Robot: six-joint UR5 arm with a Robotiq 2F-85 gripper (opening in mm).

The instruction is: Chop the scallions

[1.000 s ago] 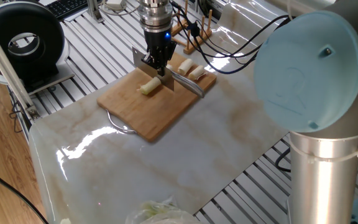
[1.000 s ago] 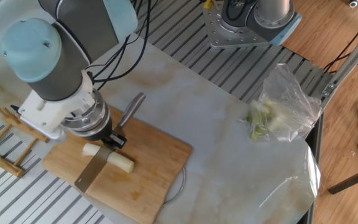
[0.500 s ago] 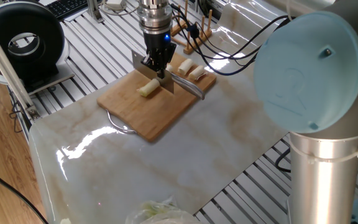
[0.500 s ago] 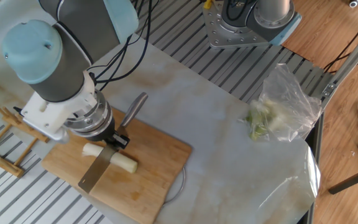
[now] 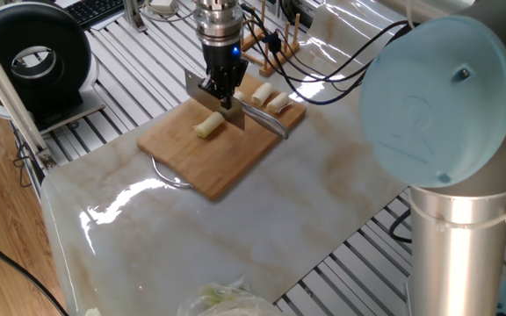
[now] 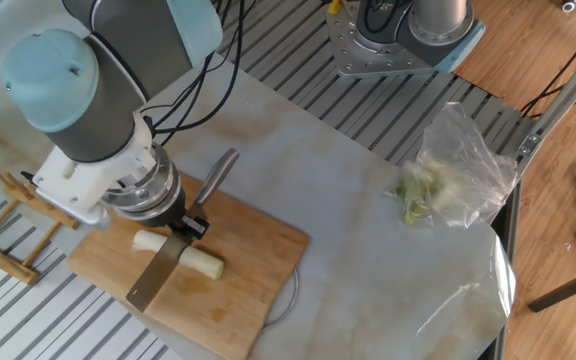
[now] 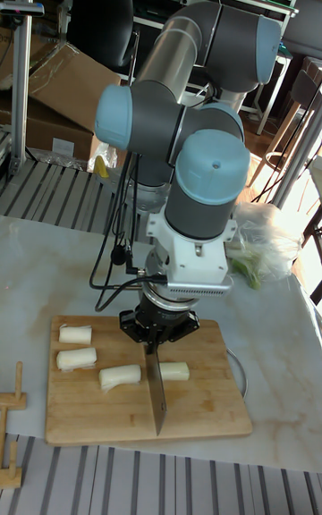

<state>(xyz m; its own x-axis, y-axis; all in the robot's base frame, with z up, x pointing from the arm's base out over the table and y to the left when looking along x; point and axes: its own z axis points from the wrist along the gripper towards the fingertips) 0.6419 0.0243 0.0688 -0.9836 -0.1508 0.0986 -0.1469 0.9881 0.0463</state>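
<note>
Pale marble sheeting [image 5: 235, 228] is covering the table, and a rectangular light-wood cutting board [image 5: 235, 162] is lying on it at roughly the 11 o'clock part of one fixed view. The black two-finger gripper [image 5: 220, 90] is standing over the board with its fingers clamped tight on a flat steel kitchen knife [image 6: 156, 275]. The blade is pointing down to the wood and the handle is sticking out toward 1 o'clock in the other fixed view.

Compared with a second ago, the short cream-white scallion chunk [image 5: 207, 125] nearest the blade is sitting slightly farther from it, nudged toward 7 o'clock in one fixed view. I judge from this that the slice is going clean through and the freed piece is being pushed aside, so another cut is being finished.

The tall fixed view is giving the full count, which the other two views are partly hiding behind the arm. Four scallion pieces are lying on the board: one [image 7: 174, 371] just at the blade's 3 o'clock and three at its 9 o'clock side [image 7: 120, 377] [image 7: 76, 358] [image 7: 75, 334]. The other fixed view is showing clearly a clear plastic bag of pale leafy greens [image 6: 448, 180] well apart at 3 o'clock.
</note>
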